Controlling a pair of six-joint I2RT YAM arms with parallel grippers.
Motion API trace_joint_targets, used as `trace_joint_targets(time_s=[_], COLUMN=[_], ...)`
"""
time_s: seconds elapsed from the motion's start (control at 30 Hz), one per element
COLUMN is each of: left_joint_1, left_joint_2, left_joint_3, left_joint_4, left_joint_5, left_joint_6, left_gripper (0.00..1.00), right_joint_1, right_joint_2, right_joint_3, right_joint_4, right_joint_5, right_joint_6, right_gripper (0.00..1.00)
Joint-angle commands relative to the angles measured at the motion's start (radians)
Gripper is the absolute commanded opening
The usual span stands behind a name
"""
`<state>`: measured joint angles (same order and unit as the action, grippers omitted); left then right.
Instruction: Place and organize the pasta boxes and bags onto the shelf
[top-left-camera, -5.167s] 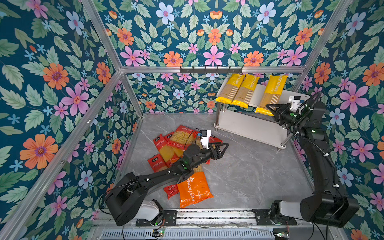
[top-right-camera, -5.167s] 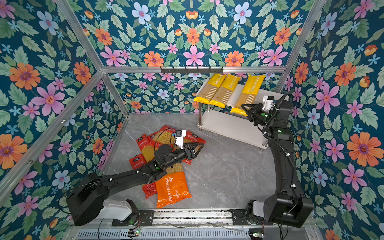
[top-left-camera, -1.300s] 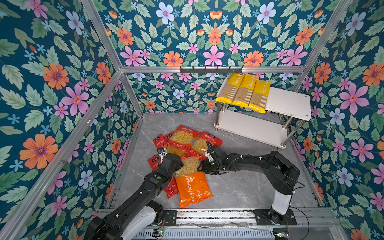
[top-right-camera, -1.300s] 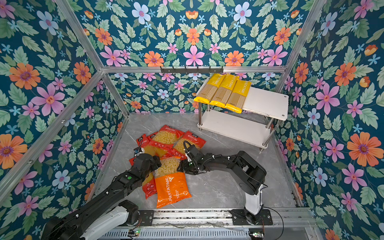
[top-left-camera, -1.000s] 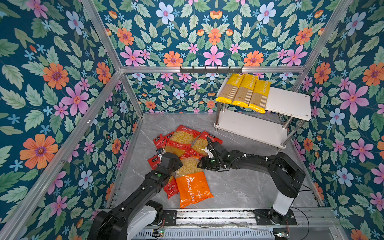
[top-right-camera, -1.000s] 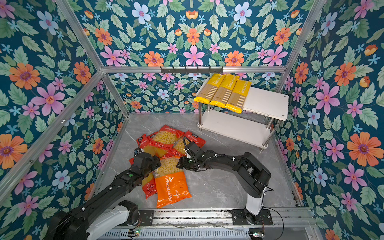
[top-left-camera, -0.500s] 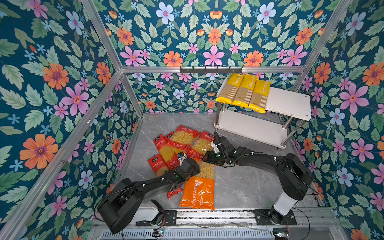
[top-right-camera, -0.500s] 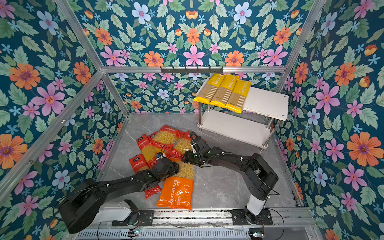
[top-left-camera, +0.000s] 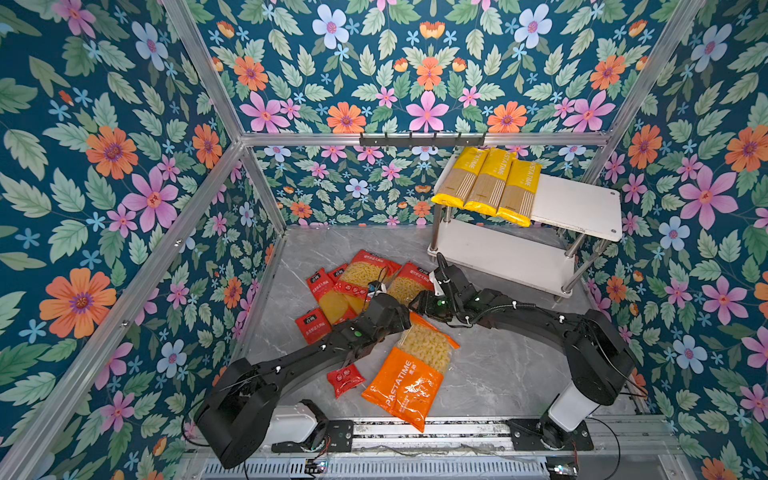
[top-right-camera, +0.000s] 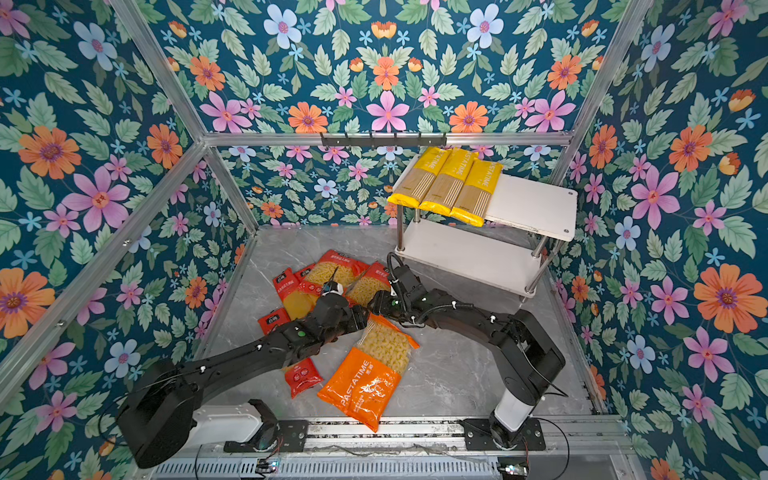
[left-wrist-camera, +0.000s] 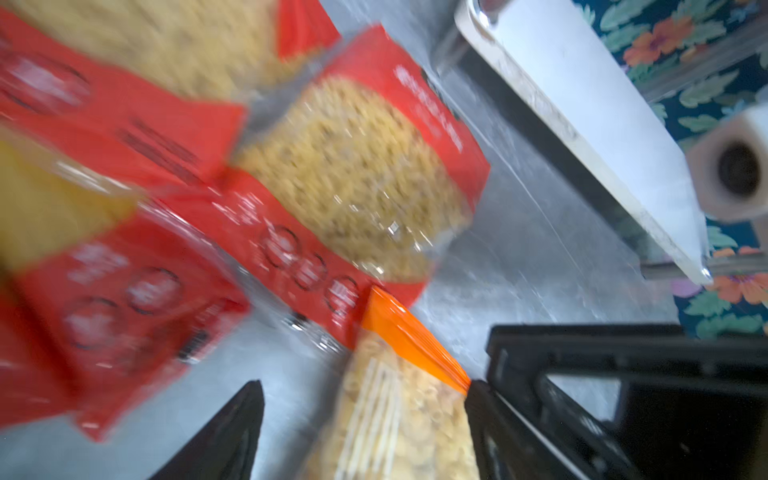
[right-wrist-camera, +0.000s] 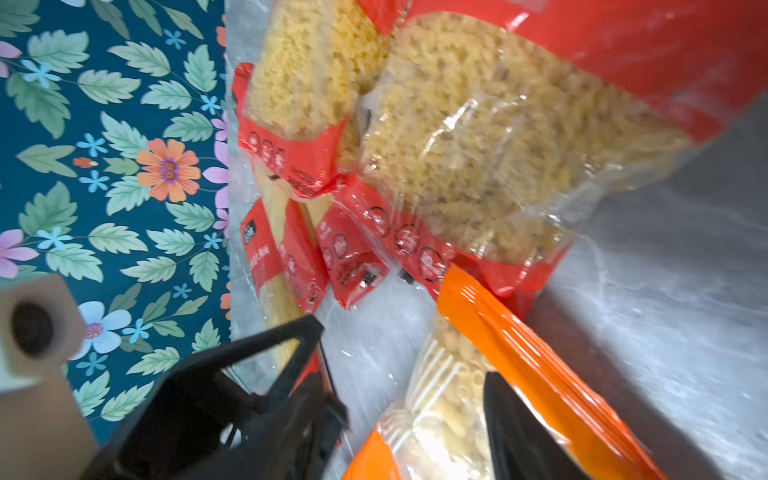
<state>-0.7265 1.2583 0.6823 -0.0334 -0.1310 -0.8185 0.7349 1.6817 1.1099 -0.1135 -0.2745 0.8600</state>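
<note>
Orange macaroni pack (top-left-camera: 409, 374), flat on floor, top end at both grippers.
Left gripper (left-wrist-camera: 365, 384): jaws spread astride the pack's clear top. Right gripper (right-wrist-camera: 403, 349): jaws apart, one finger on the orange seal. Red packs (top-left-camera: 365, 278) heaped just behind. Shelf (top-left-camera: 582, 203): three yellow spaghetti packs (top-left-camera: 486, 185) on top board. Grey marble floor (top-left-camera: 498, 374), floral walls (top-left-camera: 374, 62). Left arm hides part of the red heap; left wrist view blurred.

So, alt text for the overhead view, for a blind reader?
The left gripper and right gripper meet at the end of an orange macaroni bag, beside red pasta packs on a grey table. Behind, three yellow spaghetti packs lie atop a white two-tier shelf.
</note>
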Motion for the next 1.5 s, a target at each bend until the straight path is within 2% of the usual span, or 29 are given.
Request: trace_joint_targets(time_s=[0.0,0.3,0.53,0.63,0.83,1.3,1.37,1.47], left_joint_1=[0.09,0.362,0.479,0.529,0.549,0.55,0.55,0.55], left_joint_2=[-0.065,-0.242,-0.29,-0.312,-0.316,-0.321,-0.318,-0.319], left_joint_3=[-0.019,-0.07,-0.164,-0.216,-0.237,-0.261,-0.268,-0.257], left_joint_4=[-0.021,-0.142,-0.108,-0.056,-0.048,-0.008,0.012,0.01], left_joint_5=[0.01,-0.016,0.028,0.086,0.129,0.149,0.157,0.166], left_joint_6=[0.098,0.212,0.151,0.129,0.114,0.092,0.078,0.07], left_gripper=[0.79,0.8,0.8,0.76,0.73,0.73,0.73,0.73], right_joint_1=[0.023,0.107,0.156,0.167,0.173,0.199,0.199,0.199], right_joint_2=[0.023,0.206,0.384,0.463,0.578,0.733,0.745,0.751], right_joint_3=[0.049,0.278,0.47,0.56,0.695,0.819,0.837,0.855], right_joint_4=[-0.044,-0.116,-0.166,-0.19,-0.227,-0.262,-0.272,-0.288], right_joint_5=[-0.021,-0.047,-0.107,-0.121,-0.162,-0.203,-0.201,-0.2], right_joint_6=[-0.006,-0.041,-0.061,-0.073,-0.082,-0.066,-0.068,-0.08], right_gripper=[0.62,0.61,0.57,0.52,0.45,0.43,0.39,0.25])
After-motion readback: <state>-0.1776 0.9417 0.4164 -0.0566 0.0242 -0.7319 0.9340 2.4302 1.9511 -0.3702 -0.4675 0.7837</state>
